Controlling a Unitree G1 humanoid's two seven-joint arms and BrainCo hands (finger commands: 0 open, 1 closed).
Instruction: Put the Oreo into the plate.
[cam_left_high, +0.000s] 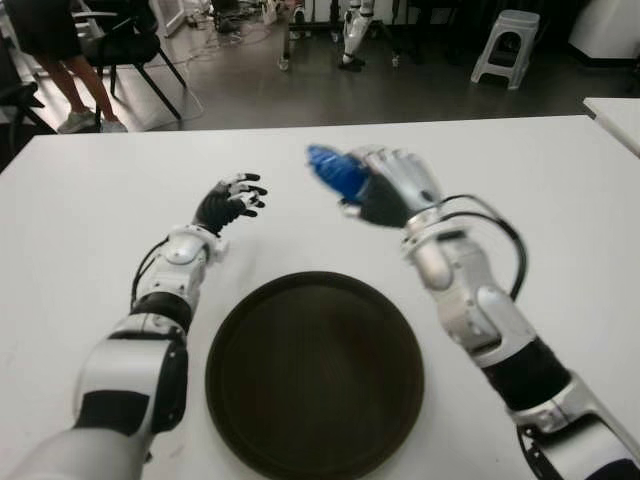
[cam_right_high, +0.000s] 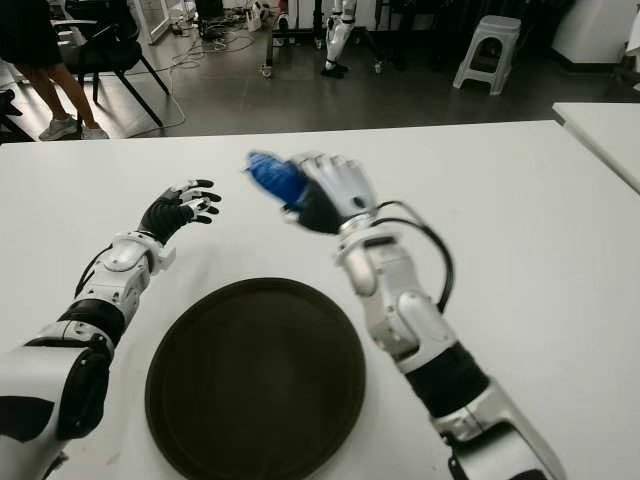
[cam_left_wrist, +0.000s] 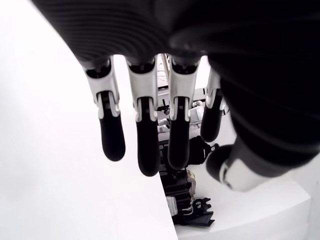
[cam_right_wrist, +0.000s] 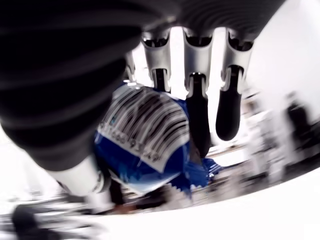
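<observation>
White table (cam_left_high: 90, 200), stool (cam_left_high: 505, 45), chair (cam_left_high: 130, 45)

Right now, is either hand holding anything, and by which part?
The right hand grips the blue Oreo packet by one end, the other end sticking out. The left hand is open, empty.

A white table (cam_left_high: 90, 200) fills the near scene, with a second white table's corner (cam_left_high: 615, 115) at far right. Beyond lies grey floor (cam_left_high: 400, 90), a black chair (cam_left_high: 125, 45) far left and a pale stool (cam_left_high: 505, 40) far right
</observation>
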